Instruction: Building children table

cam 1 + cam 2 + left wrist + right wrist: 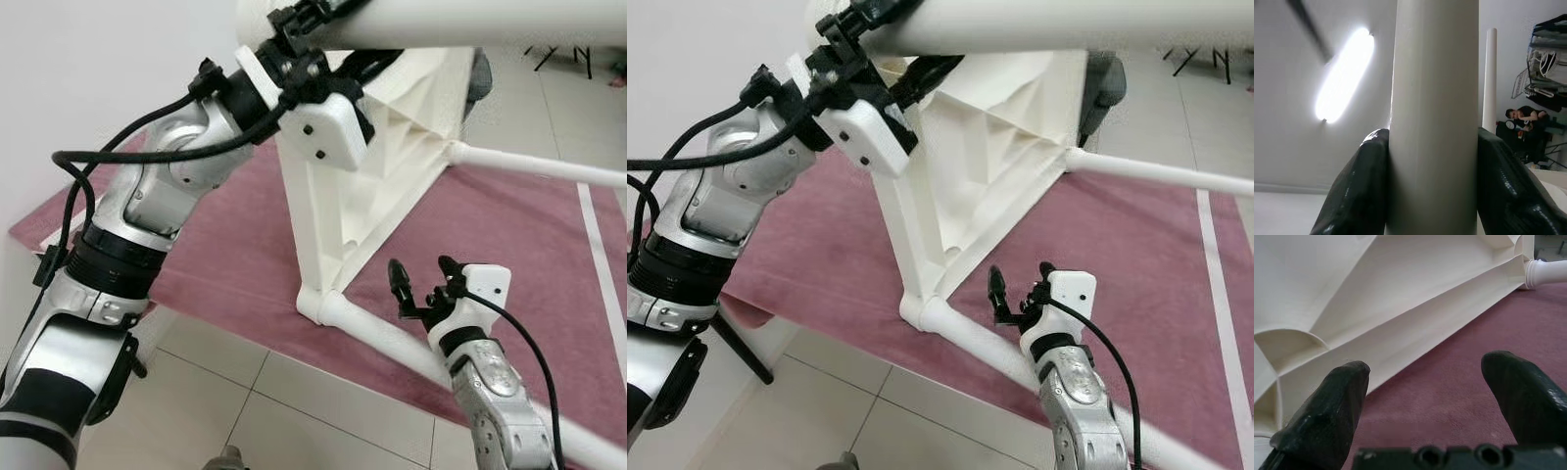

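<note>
A white plastic children's table top [377,166] stands on its edge on a maroon mat [509,245], ribbed underside facing me. White round legs stick out of its corners: one leg [460,24] runs across the top of the view, one leg [539,164] points right, one leg [392,338] comes toward me along the mat. My left gripper [294,34] is raised and shut on the upper leg [1432,117], its fingers [1359,191] pressed on both sides. My right gripper [423,279] hangs open beside the near leg, facing the ribbed underside [1400,308].
The mat lies on a table over a pale tiled floor [274,411] beside a white wall [78,69]. A white tape line [598,255] runs along the mat at the right. A dark object [1102,88] stands behind the table top. A person [1525,122] sits far off.
</note>
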